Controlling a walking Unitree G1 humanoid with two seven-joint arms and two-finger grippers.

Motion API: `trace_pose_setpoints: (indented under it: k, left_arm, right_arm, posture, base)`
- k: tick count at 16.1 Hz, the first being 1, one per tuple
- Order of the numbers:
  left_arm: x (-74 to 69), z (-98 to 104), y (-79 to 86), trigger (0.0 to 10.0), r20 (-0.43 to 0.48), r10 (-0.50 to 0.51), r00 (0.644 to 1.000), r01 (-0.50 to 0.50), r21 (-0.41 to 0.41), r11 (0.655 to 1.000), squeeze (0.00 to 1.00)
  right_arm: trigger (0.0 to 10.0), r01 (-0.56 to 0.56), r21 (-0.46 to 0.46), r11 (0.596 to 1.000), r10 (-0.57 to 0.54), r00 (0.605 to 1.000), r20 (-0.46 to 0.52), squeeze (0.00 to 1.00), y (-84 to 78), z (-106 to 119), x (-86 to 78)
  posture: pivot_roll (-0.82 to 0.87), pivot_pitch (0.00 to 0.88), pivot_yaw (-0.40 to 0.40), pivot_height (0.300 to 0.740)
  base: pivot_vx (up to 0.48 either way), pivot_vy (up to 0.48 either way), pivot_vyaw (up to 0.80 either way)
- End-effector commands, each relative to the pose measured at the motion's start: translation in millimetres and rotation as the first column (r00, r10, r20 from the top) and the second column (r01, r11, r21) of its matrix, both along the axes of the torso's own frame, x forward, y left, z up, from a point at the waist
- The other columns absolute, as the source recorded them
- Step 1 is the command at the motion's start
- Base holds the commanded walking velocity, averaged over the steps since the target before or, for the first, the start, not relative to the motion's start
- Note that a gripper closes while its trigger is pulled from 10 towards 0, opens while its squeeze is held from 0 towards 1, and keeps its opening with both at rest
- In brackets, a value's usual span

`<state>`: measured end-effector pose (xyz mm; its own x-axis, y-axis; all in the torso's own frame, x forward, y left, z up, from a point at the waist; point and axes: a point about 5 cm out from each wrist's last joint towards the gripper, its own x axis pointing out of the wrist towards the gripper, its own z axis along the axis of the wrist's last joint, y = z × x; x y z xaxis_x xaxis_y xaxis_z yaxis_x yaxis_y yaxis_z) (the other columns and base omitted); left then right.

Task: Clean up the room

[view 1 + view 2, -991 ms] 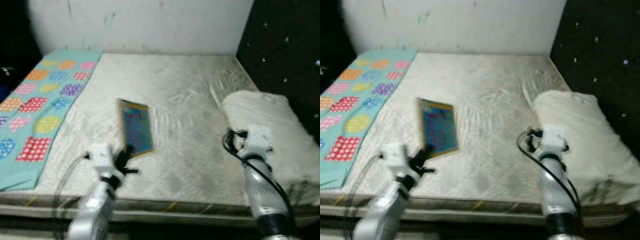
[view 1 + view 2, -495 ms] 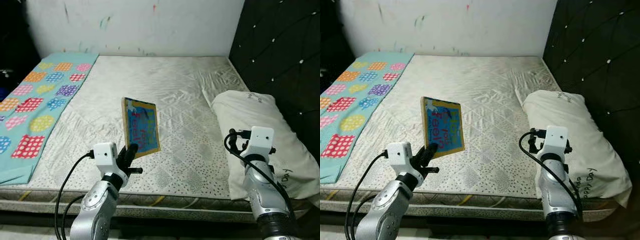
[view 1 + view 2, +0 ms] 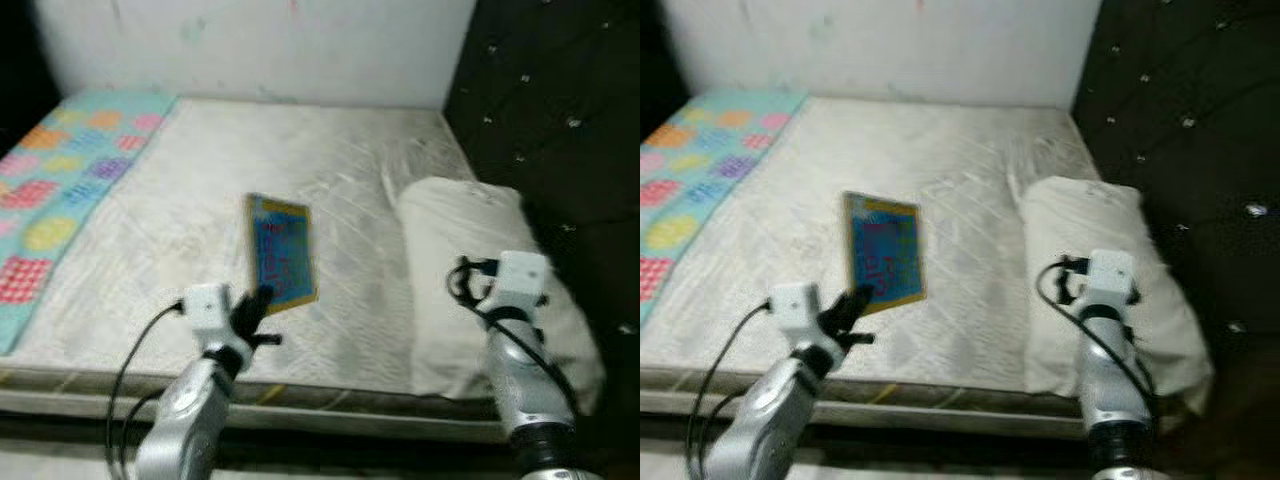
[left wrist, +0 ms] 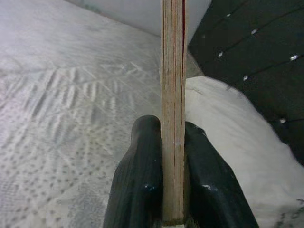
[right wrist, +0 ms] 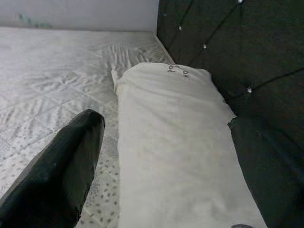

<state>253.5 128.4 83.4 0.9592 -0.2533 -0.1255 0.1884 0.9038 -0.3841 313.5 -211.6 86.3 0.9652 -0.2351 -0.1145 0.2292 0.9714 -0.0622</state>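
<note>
The left gripper [image 4: 172, 178] is pinching a book [image 3: 283, 252] by its bottom edge; stiff and light, it looks secure there. The right gripper [image 5: 161, 166] is gaping open over the pillow [image 5: 175, 142].

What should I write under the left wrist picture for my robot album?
Left gripper clamped on a thin book, seen edge-on above the white mattress, with a pillow beyond.

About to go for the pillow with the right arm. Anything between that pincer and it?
Nothing visible. The right pincer is open and the pillow lies right ahead between its fingers. The left pincer holds the book, well aside.
</note>
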Motion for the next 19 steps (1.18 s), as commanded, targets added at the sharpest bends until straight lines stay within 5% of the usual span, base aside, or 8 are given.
trace_pose_setpoints:
  k: [1, 8, 11, 19]
  left_arm:
    - [4.1, 15.3, -3.3, 10.0, 0.078, -0.006, 0.997, 0.008, -0.025, 1.0, 0.0]
    - [0.5, 20.0, -5.5, 10.0, 0.116, -0.052, 0.992, 0.06, -0.063, 0.996, 0.0]
    - [-1.7, 20.2, -1.1, 10.0, 0.119, -0.048, 0.992, 0.056, -0.06, 0.997, 0.0]
    - [-28.3, 15.8, 34.1, 10.0, 0.099, 0.054, 0.994, -0.058, 0.038, 0.998, 0.0]
  right_arm:
    - [10.0, 0.006, -0.017, 1.0, -0.006, 1.0, 0.018, 0.0, -3.4, 5.0, 1.2]
    - [10.0, -0.004, -0.009, 1.0, 0.004, 1.0, 0.019, 0.0, -3.9, 4.2, 0.2]
    - [10.0, -0.104, 0.023, 0.994, 0.102, 0.992, 0.068, 0.0, 3.0, 7.7, -5.2]
    - [10.0, -0.265, 0.048, 0.963, 0.264, 0.964, 0.023, 0.0, 5.3, -6.1, -43.2]
  posture:
    - [-0.08, 0.0, 0.0, 0.74]
    - [-0.08, 0.0, -0.001, 0.74]
    - [-0.07, 0.0, -0.003, 0.74]
    - [-0.06, 0.0, -0.012, 0.74]
  base:
    - [0.0, 0.0, 0.0]
    - [0.086, 0.0, 0.0]
    - [0.34, 0.0, 0.0]
    - [0.337, 0.0, 0.0]
